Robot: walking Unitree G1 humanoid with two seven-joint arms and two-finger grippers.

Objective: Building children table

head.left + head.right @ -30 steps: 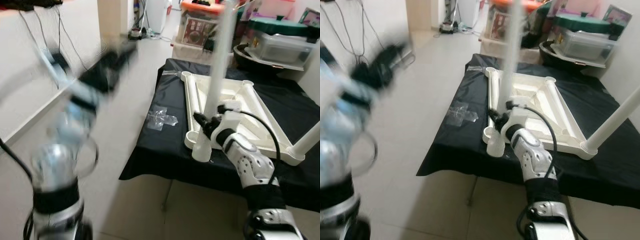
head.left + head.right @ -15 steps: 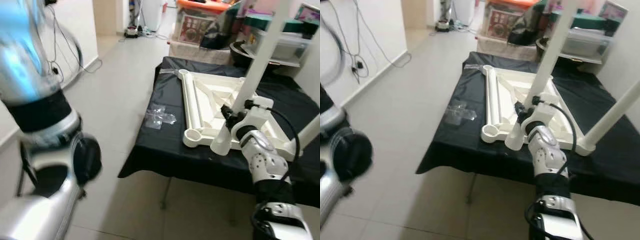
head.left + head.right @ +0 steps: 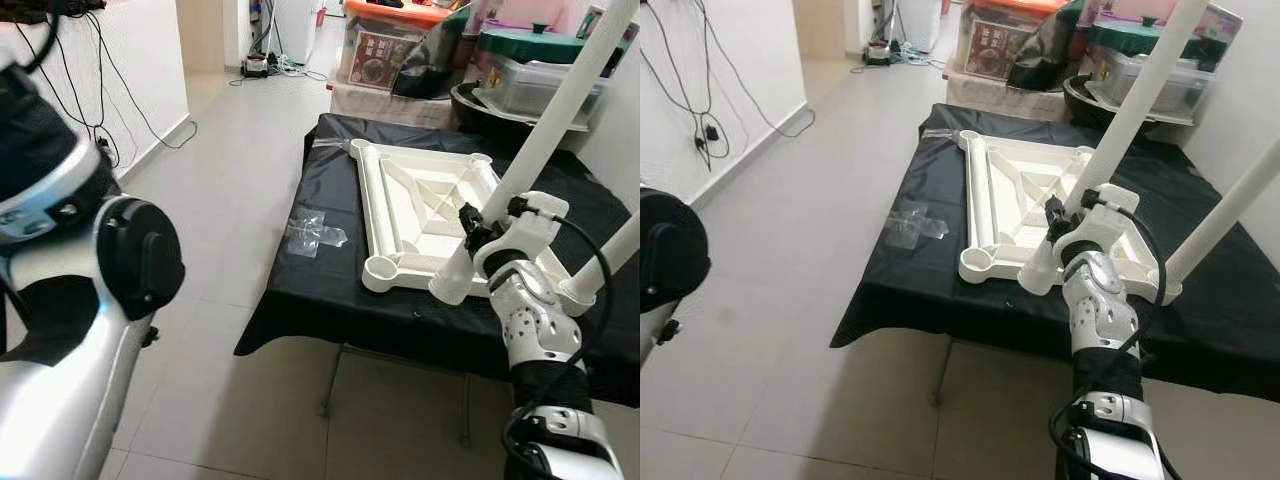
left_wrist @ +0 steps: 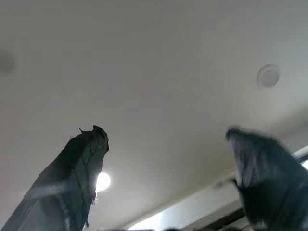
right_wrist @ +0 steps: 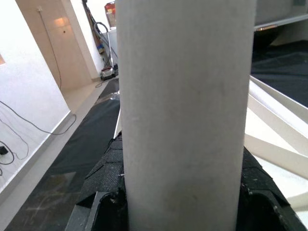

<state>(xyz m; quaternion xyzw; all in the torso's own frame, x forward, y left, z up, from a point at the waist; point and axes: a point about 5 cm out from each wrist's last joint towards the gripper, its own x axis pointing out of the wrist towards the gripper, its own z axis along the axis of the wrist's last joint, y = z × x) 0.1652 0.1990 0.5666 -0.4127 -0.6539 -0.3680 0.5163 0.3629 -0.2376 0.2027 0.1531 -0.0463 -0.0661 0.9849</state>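
The right gripper has its jaws pinching the leg near its bottom end, a light, stiff, slick-looking tube likely to swing above the frame, while the left gripper points at the ceiling, jaws spread.

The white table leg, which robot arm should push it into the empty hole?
Right. The right gripper already clamps the white leg, tilted close to the empty corner socket of the table frame. The left gripper points at the ceiling, open.

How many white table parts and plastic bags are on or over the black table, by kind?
White table legs: 2, one held in the right pincer, one standing in the frame's corner
White table frame: 1
Clear plastic bag: 1
Total: 4
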